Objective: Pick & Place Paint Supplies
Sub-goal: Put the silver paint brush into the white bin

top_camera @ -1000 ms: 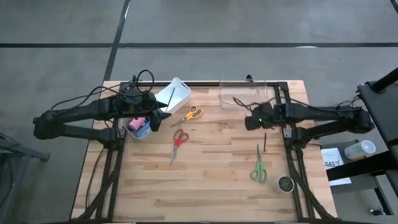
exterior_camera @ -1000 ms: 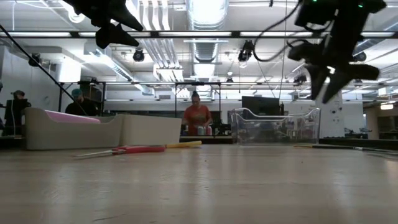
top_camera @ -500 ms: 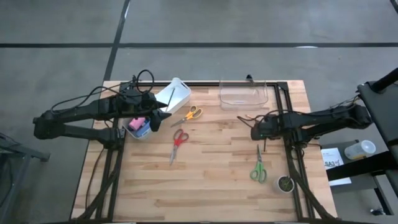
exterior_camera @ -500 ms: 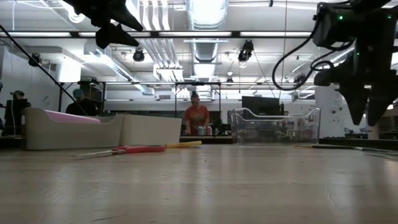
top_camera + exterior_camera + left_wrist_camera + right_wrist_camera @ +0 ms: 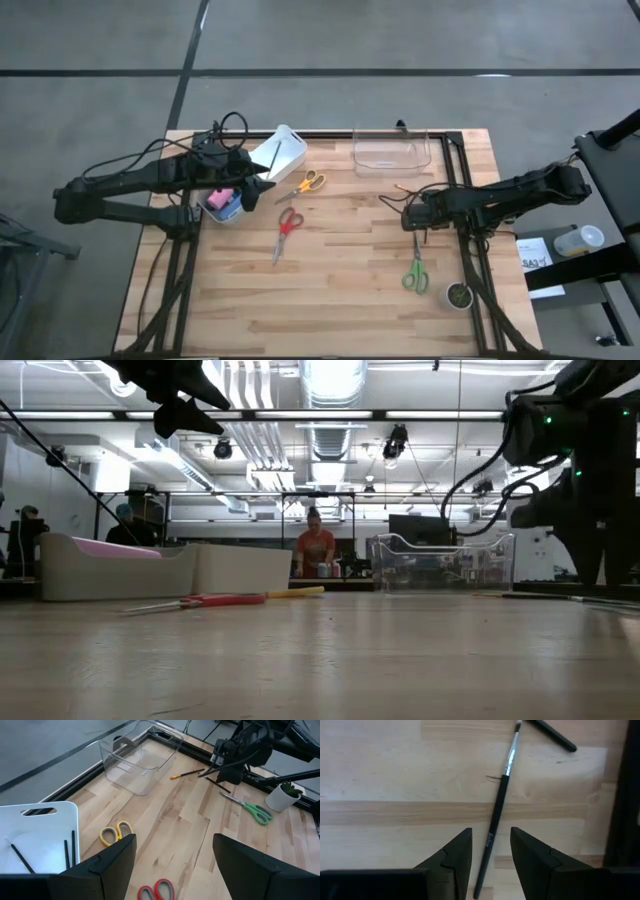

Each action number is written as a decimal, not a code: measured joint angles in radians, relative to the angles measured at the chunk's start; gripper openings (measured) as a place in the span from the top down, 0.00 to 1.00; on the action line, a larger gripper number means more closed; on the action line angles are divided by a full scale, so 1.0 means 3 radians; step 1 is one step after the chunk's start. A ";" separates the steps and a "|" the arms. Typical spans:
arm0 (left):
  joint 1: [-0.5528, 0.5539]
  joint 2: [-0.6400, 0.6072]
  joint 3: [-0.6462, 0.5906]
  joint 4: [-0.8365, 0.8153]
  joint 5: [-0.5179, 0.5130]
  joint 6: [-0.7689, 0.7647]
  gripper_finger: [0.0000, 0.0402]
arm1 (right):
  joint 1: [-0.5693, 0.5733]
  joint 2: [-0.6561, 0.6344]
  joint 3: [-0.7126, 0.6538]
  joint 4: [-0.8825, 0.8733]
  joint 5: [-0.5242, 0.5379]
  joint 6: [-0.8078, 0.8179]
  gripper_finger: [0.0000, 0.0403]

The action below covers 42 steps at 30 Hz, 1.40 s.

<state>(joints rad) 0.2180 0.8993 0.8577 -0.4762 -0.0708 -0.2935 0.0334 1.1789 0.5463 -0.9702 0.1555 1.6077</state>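
While your left gripper [image 5: 262, 190] hangs with its fingers apart over the white bin [image 5: 283, 152] and the pink bottle [image 5: 219, 198], your right gripper [image 5: 490, 851] is low over a thin black paintbrush [image 5: 498, 804] with a silver collar, its fingers apart on either side and not yet touching. Only the right wrist view shows this brush clearly. It lies near the table's [image 5: 340, 290] right edge, and the green scissors [image 5: 415, 272] are close by.

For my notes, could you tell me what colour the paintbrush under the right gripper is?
Black handle, silver ferrule; the paintbrush shows best in the right wrist view.
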 joint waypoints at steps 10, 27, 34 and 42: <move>0.0000 0.0000 0.0000 0.0000 0.0000 0.0000 0.32 | 0.0001 0.0189 -0.0049 0.0134 0.0001 -0.0003 0.67; 0.0000 0.0000 0.0001 0.0000 0.0000 0.0001 0.32 | 0.0000 0.0173 -0.0223 0.0437 0.0041 0.0070 0.67; 0.0000 0.0000 0.0000 0.0000 0.0000 0.0000 0.32 | 0.0000 0.0173 -0.0228 0.0457 0.0050 0.0117 0.67; 0.0000 0.0000 0.0001 0.0000 0.0000 0.0001 0.32 | 0.0001 0.0176 -0.0233 0.0495 0.0058 0.0105 0.82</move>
<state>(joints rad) 0.2180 0.8993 0.8580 -0.4763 -0.0708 -0.2932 0.0338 1.2316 0.4765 -0.8218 0.1729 1.6393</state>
